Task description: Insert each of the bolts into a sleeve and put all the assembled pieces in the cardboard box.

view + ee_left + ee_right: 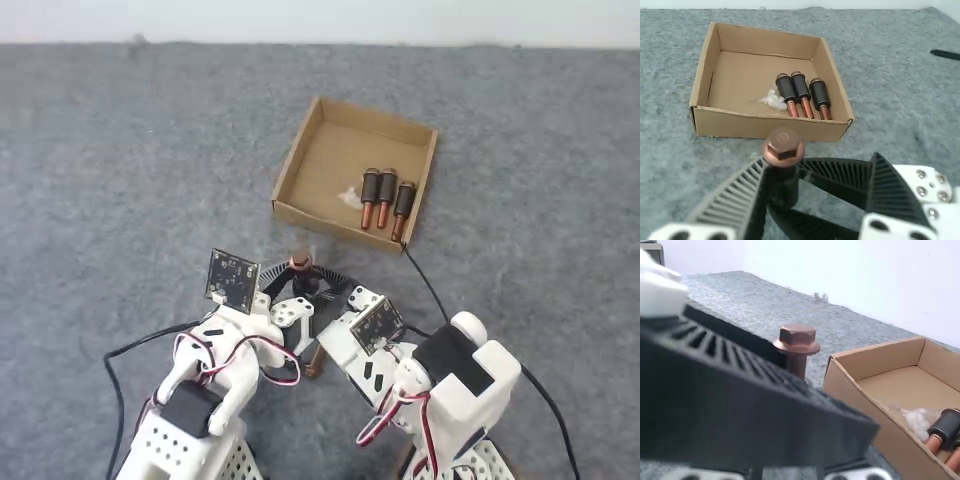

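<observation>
My right tool (781, 182) grips the sleeve (303, 283), bolt (783, 145) upright in it; the left tool is opening. The cardboard box (330, 222) lies just above, frame centre.

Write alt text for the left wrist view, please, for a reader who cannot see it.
A copper bolt stands head up in a black sleeve held by the right gripper. Beyond it, on the grey table, an open cardboard box holds three assembled pieces lying side by side and a white scrap.
</observation>
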{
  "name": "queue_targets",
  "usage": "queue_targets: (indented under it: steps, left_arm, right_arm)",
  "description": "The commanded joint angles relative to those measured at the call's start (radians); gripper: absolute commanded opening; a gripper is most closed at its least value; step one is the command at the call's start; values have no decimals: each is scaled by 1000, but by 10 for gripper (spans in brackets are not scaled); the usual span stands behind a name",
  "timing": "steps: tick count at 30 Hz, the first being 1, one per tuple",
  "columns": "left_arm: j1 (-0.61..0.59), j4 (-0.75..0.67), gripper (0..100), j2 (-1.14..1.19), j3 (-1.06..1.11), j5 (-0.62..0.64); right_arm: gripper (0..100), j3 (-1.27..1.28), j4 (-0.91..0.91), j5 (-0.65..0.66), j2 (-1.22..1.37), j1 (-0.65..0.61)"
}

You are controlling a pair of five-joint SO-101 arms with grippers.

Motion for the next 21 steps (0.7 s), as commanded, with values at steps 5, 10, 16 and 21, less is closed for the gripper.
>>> queue_targets:
  steps: [5,10,16,21]
  left_arm:
    - [-87,5,280,-12,-22,-6]
    - [-94,115,281,-12,-77,-6]
    - [-161,176,282,-12,-148,-5]
    - [-245,175,280,-12,-211,-3]
  right_arm:
    - [6,-14,-28,-2,-8,22]
    - [6,-14,-28,-2,-8,24]
    - [6,-14,-28,-2,-8,24]
    - [6,-14,-28,-2,-8,24]
